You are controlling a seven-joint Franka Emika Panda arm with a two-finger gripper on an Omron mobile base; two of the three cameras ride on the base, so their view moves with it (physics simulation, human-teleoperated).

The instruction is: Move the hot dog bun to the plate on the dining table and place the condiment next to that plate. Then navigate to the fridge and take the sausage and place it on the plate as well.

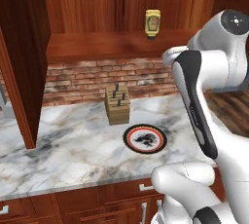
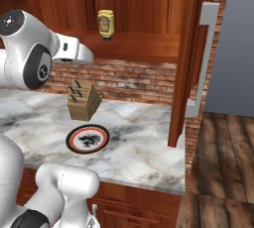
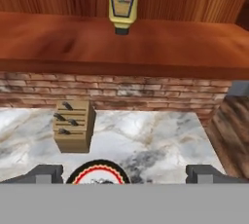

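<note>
The condiment, a yellow squeeze bottle with a pale label, stands cap down on a wooden shelf above the brick wall. My gripper is open, its two dark fingertips spread wide with nothing between them. It faces the shelf from a distance, with the bottle above and slightly left of centre. An open wooden cabinet door with its long handle stands at the right. The hot dog bun, the plate, the dining table and the sausage are out of view.
On the marble counter below the shelf stand a wooden knife block and a white plate with black rim and red ring. A wooden cabinet door hangs open over the counter. Wood floor lies to the right.
</note>
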